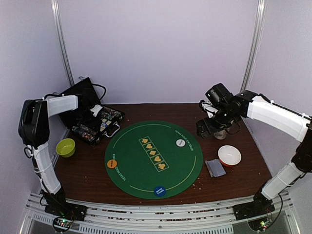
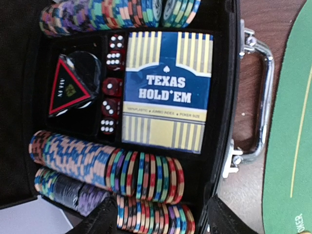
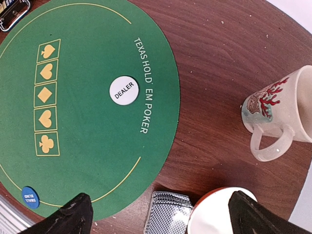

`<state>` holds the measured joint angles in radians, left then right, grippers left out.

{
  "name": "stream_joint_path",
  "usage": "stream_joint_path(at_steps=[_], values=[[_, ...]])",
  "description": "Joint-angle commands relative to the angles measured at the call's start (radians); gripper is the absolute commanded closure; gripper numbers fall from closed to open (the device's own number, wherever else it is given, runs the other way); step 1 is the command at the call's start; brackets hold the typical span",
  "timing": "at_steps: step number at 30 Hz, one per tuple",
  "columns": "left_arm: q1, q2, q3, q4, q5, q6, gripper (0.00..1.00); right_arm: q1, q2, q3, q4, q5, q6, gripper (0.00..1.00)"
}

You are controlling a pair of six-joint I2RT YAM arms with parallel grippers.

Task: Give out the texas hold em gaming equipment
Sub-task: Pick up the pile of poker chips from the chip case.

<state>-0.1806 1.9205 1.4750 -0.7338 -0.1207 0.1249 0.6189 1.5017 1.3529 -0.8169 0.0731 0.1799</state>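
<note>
I have the left gripper (image 2: 161,200) spread wide and empty over the open chip case (image 2: 225,87), a row of poker chips (image 2: 141,175) lying just ahead of its fingers, so I judge the step in hand is fetching chips for the green mat (image 3: 87,73). The right gripper (image 3: 159,196), also spread and empty, hangs above the grey-backed cards (image 3: 168,214) beside the red-and-white bowl (image 3: 214,217); the dealer button (image 3: 124,90), the blue disc (image 3: 30,197) and the orange disc (image 1: 111,163) lie on the mat. Next I would lower squarely onto a few chips and pinch them clear of the case wall.
</note>
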Motion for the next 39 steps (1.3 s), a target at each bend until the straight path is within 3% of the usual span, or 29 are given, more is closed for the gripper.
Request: stream_joint_path(at_steps=[1, 7, 10, 20, 30, 39], values=[[-0.005, 0.046, 0.051, 0.009, -0.006, 0.022, 0.35, -0.011, 0.037, 0.002, 0.011, -0.048, -0.012, 0.00], [-0.003, 0.066, 0.035, 0.015, -0.086, 0.021, 0.36, -0.016, 0.034, -0.001, 0.007, -0.054, -0.005, 0.00], [-0.003, 0.094, 0.050, 0.014, -0.113, 0.015, 0.41, -0.016, 0.037, 0.001, 0.009, -0.060, -0.004, 0.00], [-0.002, 0.123, 0.039, 0.029, -0.070, 0.021, 0.48, -0.017, 0.043, -0.001, 0.014, -0.075, 0.014, 0.00], [-0.003, 0.096, -0.004, 0.030, 0.072, 0.031, 0.49, -0.018, 0.036, -0.007, 0.012, -0.079, 0.023, 0.00], [0.000, 0.129, 0.030, 0.031, -0.124, 0.029, 0.43, -0.017, 0.042, -0.006, 0.009, -0.082, 0.015, 0.00]])
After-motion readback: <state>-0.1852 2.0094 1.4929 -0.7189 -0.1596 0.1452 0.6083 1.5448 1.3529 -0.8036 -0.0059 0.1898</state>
